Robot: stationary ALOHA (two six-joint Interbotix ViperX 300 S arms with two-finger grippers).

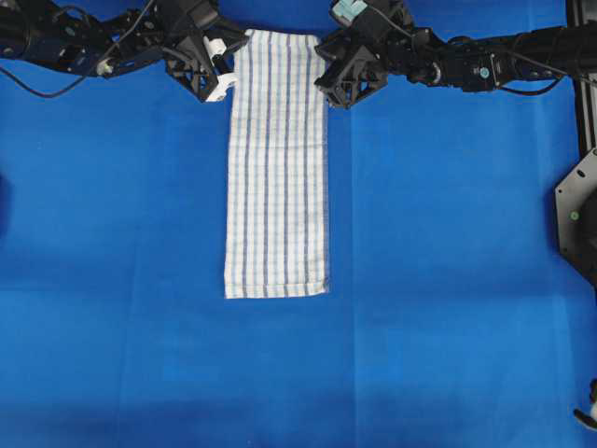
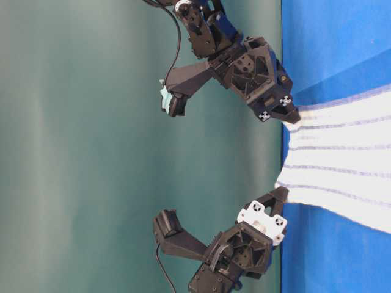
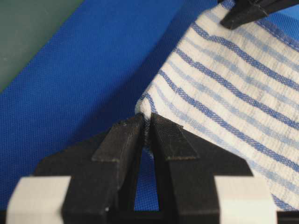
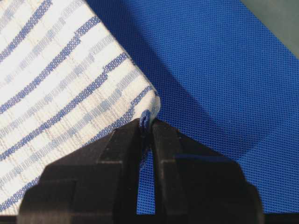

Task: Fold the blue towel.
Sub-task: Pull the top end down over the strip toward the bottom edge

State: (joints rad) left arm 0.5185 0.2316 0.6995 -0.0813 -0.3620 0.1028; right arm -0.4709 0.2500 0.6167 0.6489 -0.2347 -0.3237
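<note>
Striped blue towel (image 1: 277, 163) is lying as a long strip (lengthwise fold apparently done); left gripper (image 3: 148, 128) and right gripper (image 4: 148, 123) are each pinching a far corner, cross-fold remaining.

You are looking at a robotics lab bench, not a home or shop. The work surface is covered edge to edge by a plain blue sheet (image 1: 448, 280), laid as a uniform backdrop. Two black robot arms (image 1: 84, 42) reach in over its far edge, with cables trailing from them. A black metal mounting frame (image 1: 578, 205) stands at the right edge. Behind the arms hangs a plain green backdrop (image 2: 79, 146).
</note>
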